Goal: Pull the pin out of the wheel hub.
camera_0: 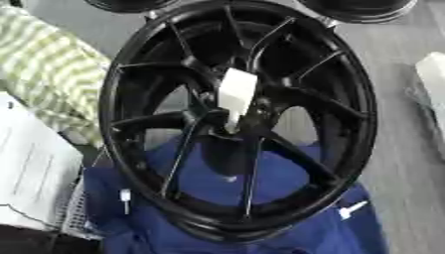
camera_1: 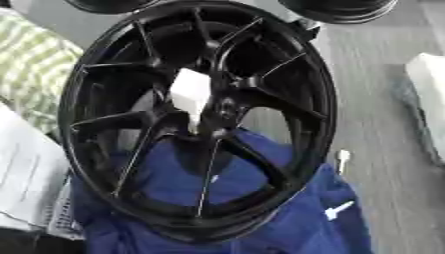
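A black spoked wheel (camera_0: pixel 121 99) stands tilted in the middle of the view, its lower part resting on a blue cloth (camera_0: pixel 287 233). A white pin (camera_0: pixel 235 94) with a broad blocky head sticks out of the hub (camera_0: pixel 228 149) at the wheel's centre, its thin lower end going into the hub. Neither of my hands shows in either view, and nothing touches the pin.
Small white pins lie loose: one (camera_0: pixel 124 197) at the cloth's left, one (camera_0: pixel 350 210) at its right, another (camera_1: pixel 342 158) on the grey surface. A green striped cloth (camera_0: pixel 43 74) and white sheets (camera_0: pixel 31 168) lie left. Two more black wheels (camera_0: pixel 356 9) stand behind, and a white object (camera_0: pixel 432 74) lies right.
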